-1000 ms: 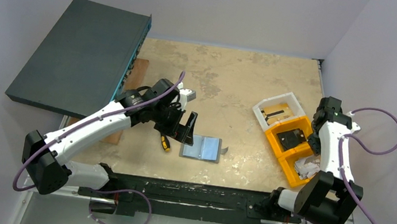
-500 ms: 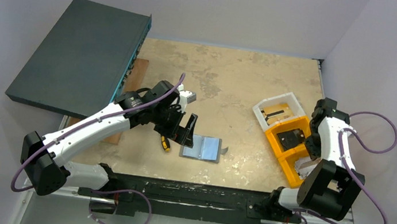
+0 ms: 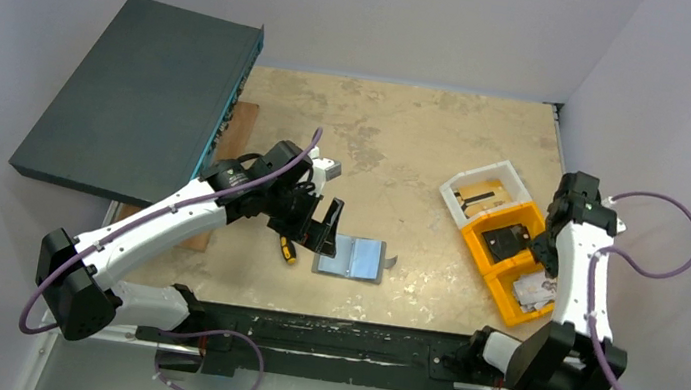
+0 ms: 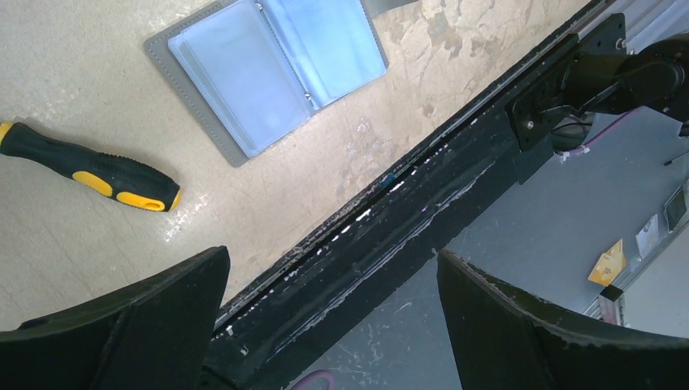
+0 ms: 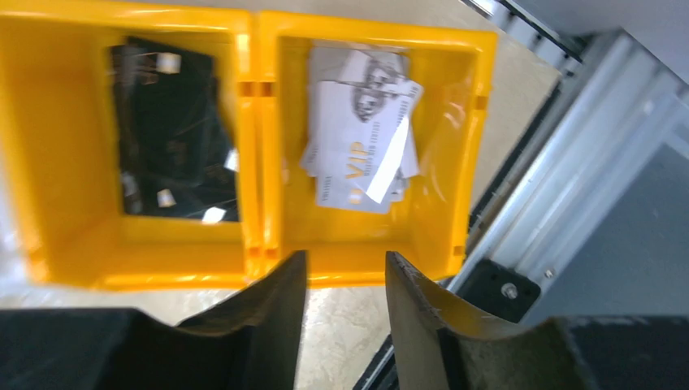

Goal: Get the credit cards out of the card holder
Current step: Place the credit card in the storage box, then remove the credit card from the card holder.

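The card holder (image 3: pixel 350 256) lies open and flat on the table, grey outside with pale blue sleeves (image 4: pixel 268 73) showing inside. My left gripper (image 4: pixel 331 256) hangs open just left of it, above the table, with nothing between its fingers. The credit cards (image 5: pixel 357 154), white and grey, one marked VIP, lie in a loose pile in the nearer orange bin (image 3: pixel 509 302). My right gripper (image 5: pixel 345 260) stands just above that bin's rim, its jaws apart and empty.
A black and yellow screwdriver (image 4: pixel 89 166) lies left of the card holder. The second orange bin (image 5: pixel 49 162) holds a black part, and a white bin (image 3: pixel 455 184) stands behind it. A large dark flat box (image 3: pixel 137 97) leans at the back left.
My right gripper was shut and its jaws have now parted over the orange bin; that arm has risen and straightened. The left arm and the card holder have not moved.
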Available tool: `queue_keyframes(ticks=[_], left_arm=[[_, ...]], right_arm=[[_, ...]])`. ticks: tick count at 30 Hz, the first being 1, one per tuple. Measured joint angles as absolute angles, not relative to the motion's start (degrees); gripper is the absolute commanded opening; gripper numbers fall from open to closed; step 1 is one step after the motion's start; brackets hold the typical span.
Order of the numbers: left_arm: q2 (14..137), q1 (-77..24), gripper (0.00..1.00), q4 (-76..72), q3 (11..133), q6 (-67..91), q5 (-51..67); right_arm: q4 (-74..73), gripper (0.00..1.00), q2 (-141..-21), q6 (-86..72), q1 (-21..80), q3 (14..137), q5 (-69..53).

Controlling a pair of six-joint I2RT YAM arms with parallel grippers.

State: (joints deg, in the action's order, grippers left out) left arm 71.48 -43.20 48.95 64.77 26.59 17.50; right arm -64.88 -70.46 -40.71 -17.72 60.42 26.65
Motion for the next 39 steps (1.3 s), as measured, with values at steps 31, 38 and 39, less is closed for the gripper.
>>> queue_keyframes(ticks=[31,38,39], left_arm=[[73.1,-39.7,0.97,41.0,56.4,36.0,7.5],[72.2,-39.6,0.94,39.7,55.8,39.0,5.5],[72.0,-39.5,0.94,39.7,55.4,39.6,5.2]], right_arm=[[-22.1,0.51,-76.0,-51.5,45.6,48.3,5.6],[-19.0,0.51,-88.7,-51.6,51.9,51.3,8.5],[-18.7,0.51,-90.1,-51.7,52.7,52.0,8.8]])
